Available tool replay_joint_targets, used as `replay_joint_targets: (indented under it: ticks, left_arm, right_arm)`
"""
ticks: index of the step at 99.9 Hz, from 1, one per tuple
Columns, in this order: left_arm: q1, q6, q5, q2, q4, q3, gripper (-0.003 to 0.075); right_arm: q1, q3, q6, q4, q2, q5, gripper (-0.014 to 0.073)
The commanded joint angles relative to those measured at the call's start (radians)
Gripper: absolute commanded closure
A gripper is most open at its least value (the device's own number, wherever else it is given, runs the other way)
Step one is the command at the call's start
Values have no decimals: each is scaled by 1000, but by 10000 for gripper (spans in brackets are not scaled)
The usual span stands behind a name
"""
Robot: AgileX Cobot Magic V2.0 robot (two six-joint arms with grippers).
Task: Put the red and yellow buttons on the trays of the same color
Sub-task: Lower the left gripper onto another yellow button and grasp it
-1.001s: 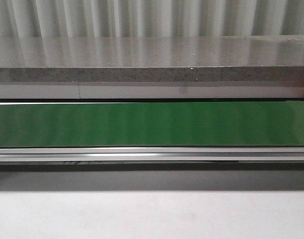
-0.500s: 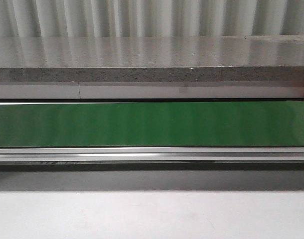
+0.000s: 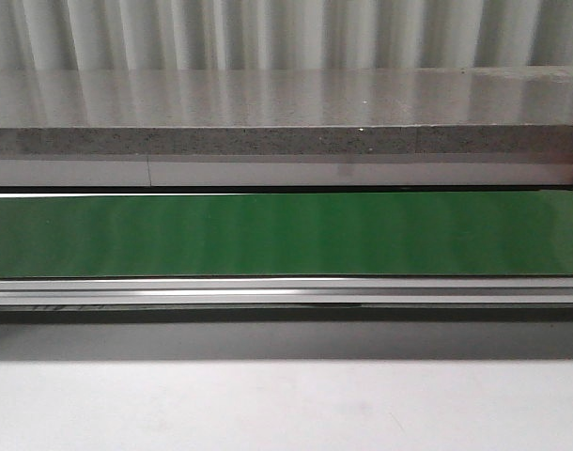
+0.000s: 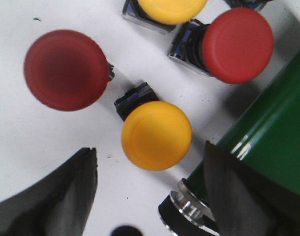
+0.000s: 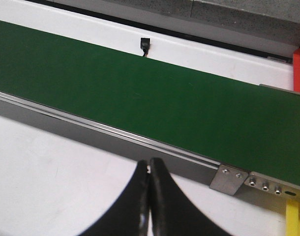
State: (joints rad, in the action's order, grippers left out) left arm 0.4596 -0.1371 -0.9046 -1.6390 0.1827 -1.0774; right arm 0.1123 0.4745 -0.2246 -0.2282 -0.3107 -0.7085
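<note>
The left gripper point(image 4: 150, 196) is hanging spread wide, its fingers point(image 4: 66, 191) flanking a yellow button point(image 4: 157, 135) lying on the white table point(image 4: 22, 137) (cap centred between them), while the right gripper point(image 5: 150, 206) is sitting pinched together, empty, beside the green conveyor belt point(image 5: 165, 103).

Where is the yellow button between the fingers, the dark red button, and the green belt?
yellow button point(image 4: 157, 135), left wrist view, middle of its cap
dark red button point(image 4: 66, 70), left wrist view, middle of its cap
green belt point(image 3: 286, 235), front view, middle of its surface
</note>
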Motion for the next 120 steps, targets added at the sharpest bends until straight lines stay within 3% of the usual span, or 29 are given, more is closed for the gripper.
replay_joint_targets:
  ticks: [1,25,51,65,88,120]
  left_arm:
    - [4,-13,27,1,28,-29,280]
    - [4,-13,84,-56,31,-29,300]
    - [4,-1,102,-55,31,-29,563]
    - [4,49,74,-18,31,-29,644]
    - [-29,168,-23,127,27,-29,650]
    - [-182,175,-75,188,16,-110,650]
  right_arm:
    - [1,25,-12,-1,-7,67,661]
    - [1,25,-12,-1,-7,67,661]
    - [1,25,-12,-1,-7,67,661]
    - [1,25,-12,-1,-7,67,661]
    - [1,25,-12,-1,-7,67,661]
    - [1,25,-12,-1,-7,67,661]
